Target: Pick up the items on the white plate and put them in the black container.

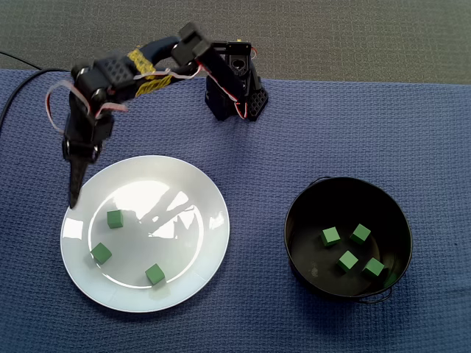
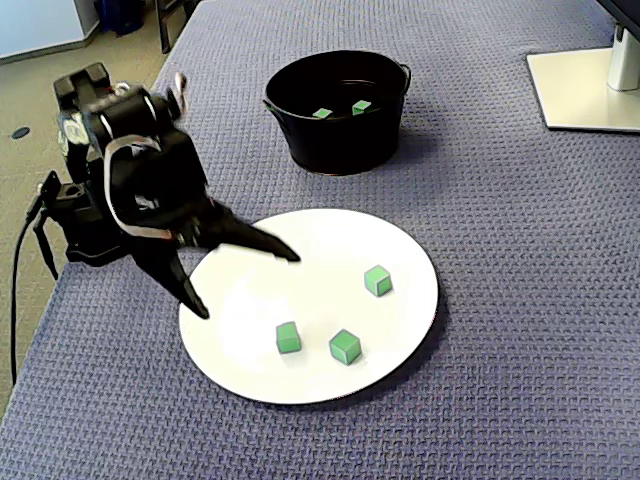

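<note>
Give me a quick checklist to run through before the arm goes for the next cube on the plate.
1. Is the gripper open: ok, jaws spread wide.
2. Nothing held: ok.
3. Targets on the white plate: ok, three green cubes, well separated.
4. Aligned over the nearest cube: not ok, the gripper sits at the plate's rim beside it.
5. Room in the black container: ok, four cubes inside, floor partly bare.
6. Clearance above the plate: ok, fingers well above it.

Three green cubes (image 1: 114, 218) lie on the white plate (image 1: 188, 220); four sit in the black container (image 1: 303, 212).
</note>
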